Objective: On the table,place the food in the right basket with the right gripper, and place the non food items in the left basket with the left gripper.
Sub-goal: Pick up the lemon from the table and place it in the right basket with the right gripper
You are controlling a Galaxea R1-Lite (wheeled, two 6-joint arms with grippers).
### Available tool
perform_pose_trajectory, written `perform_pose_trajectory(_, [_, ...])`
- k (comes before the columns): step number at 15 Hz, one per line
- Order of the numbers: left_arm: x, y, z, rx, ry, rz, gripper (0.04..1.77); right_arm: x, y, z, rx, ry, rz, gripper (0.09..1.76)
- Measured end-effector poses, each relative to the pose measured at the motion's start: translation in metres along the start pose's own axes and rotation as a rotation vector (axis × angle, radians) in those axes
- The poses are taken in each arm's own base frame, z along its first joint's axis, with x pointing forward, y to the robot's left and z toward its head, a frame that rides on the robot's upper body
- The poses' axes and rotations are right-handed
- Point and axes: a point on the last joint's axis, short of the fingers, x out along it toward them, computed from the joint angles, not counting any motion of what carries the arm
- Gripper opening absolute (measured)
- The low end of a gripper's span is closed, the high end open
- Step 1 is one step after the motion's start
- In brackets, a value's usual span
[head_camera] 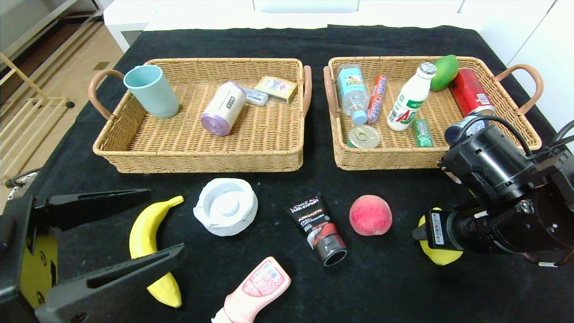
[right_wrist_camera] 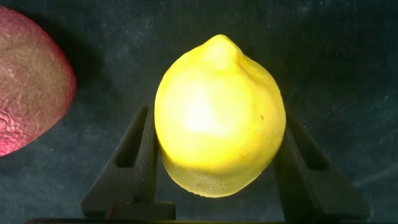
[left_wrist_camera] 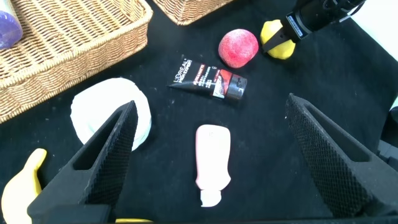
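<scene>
My right gripper [head_camera: 431, 244] is shut on a yellow lemon [head_camera: 443, 259] low over the black cloth at the front right; both fingers press the lemon's sides in the right wrist view [right_wrist_camera: 217, 118]. A red peach [head_camera: 370, 215] lies just to its left. My left gripper [head_camera: 166, 222] is open and empty at the front left, hovering high above the cloth; a pink bottle [left_wrist_camera: 212, 155] farther right shows between its fingers in the left wrist view. A banana [head_camera: 148, 242], a white round lid [head_camera: 225, 212] and a black tube [head_camera: 319, 229] lie on the cloth.
The left basket [head_camera: 197, 162] holds a teal cup, a white and purple cylinder and small boxes. The right basket [head_camera: 385, 162] holds bottles, cans, a green mango and packets. Both baskets stand behind the loose items.
</scene>
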Motion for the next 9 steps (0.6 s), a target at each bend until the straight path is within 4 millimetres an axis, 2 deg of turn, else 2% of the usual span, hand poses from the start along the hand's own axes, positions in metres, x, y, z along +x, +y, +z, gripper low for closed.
perform_pose_trajectory(5, [0.0, 0.0, 0.0, 0.0, 0.0, 0.0, 1.72, -0.004, -0.001, 0.0, 0.0, -0.005, 0.012, 1.09])
perform_pose_trajectory(9, [-0.001, 0.0, 0.0, 0.001, -0.002, 0.001, 1.72, -0.028, -0.005, 0.001, -0.004, -0.059, 0.056, 1.09])
